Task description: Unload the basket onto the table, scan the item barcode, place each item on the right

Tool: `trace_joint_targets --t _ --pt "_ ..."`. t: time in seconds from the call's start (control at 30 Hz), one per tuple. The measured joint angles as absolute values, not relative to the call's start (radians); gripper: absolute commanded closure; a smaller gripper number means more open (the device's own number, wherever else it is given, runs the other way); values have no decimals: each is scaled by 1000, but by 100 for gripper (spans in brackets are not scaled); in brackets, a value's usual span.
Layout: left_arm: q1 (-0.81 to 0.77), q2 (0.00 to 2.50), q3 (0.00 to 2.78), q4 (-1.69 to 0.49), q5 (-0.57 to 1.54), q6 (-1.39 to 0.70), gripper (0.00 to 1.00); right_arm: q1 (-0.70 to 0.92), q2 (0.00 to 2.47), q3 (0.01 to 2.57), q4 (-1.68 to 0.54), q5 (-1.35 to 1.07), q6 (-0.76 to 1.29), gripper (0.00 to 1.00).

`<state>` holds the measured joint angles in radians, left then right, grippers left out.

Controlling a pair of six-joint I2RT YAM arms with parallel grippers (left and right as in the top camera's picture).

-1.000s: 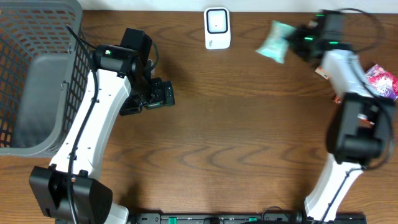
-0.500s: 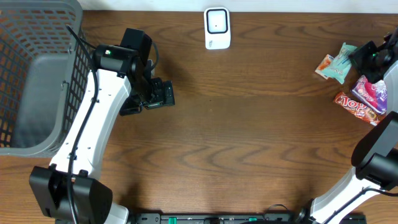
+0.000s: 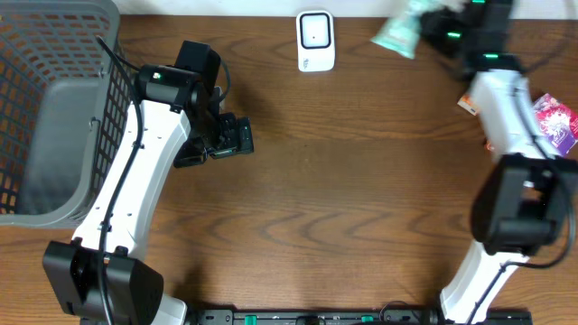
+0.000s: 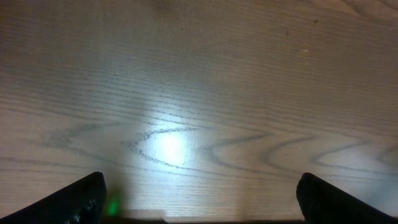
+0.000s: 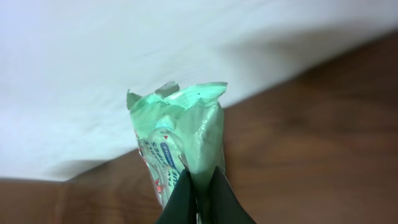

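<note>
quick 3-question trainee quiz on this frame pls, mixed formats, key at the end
1. True or false: the left tool holds a packet.
2. What does the right tool grip? A) green packet B) a bottle C) nothing
3. In the overhead view, on which arm's side of the white scanner is the green packet?
Key: 1 false, it is open and empty; 2 A; 3 the right arm's side.

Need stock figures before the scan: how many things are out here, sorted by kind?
Snack packets: 4 (green packet held up; pink packet; orange packet and red packet, both mostly hidden by the right arm)
Scanner: 1
Basket: 1
Total: 6
</note>
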<state>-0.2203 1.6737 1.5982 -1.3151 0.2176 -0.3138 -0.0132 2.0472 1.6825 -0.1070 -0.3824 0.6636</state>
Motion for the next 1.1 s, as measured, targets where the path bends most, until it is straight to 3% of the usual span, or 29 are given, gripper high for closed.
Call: trace_joint_targets --t 0.3,0.8,1.1 --pt "-220 1674 1598 -1316 218 -314 2 229 2178 1684 93 -151 782 99" --pt "-220 1674 1598 -1316 218 -314 2 244 2330 1683 358 -172 1062 99" --pt "-220 1674 1598 -1316 218 -314 2 244 2333 1683 367 -214 1147 99"
